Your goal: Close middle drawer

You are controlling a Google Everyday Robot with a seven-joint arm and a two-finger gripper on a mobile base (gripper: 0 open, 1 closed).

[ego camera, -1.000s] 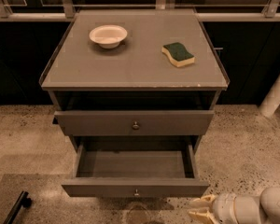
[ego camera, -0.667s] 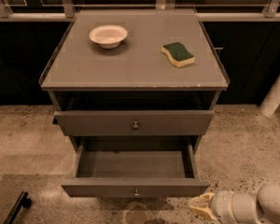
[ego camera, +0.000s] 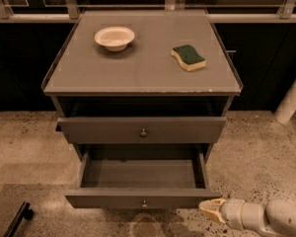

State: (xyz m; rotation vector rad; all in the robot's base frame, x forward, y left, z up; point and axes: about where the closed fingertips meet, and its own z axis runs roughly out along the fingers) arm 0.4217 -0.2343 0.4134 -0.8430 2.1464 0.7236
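Note:
The middle drawer (ego camera: pixel 113 198) is the low grey-brown front with a small round knob (ego camera: pixel 144 203). It stands pulled far out, and its shallow box (ego camera: pixel 140 173) shows nothing inside. My gripper (ego camera: pixel 210 210) is low at the right, its cream fingers together and empty. Its tip is right beside the right end of that drawer front. I cannot tell whether it touches. The taller drawer above (ego camera: pixel 103 130) stands slightly out. The lowest drawer is hidden under the open one.
A white bowl (ego camera: pixel 114 37) and a green-and-yellow sponge (ego camera: pixel 188 57) lie on the cabinet top (ego camera: pixel 138 68). A black bar (ego camera: pixel 18 218) lies on the floor at the lower left. A white post (ego camera: pixel 292 102) stands at the right.
My gripper has moved a little down and left, closer to the right end of the middle drawer front. The drawer has not visibly moved.

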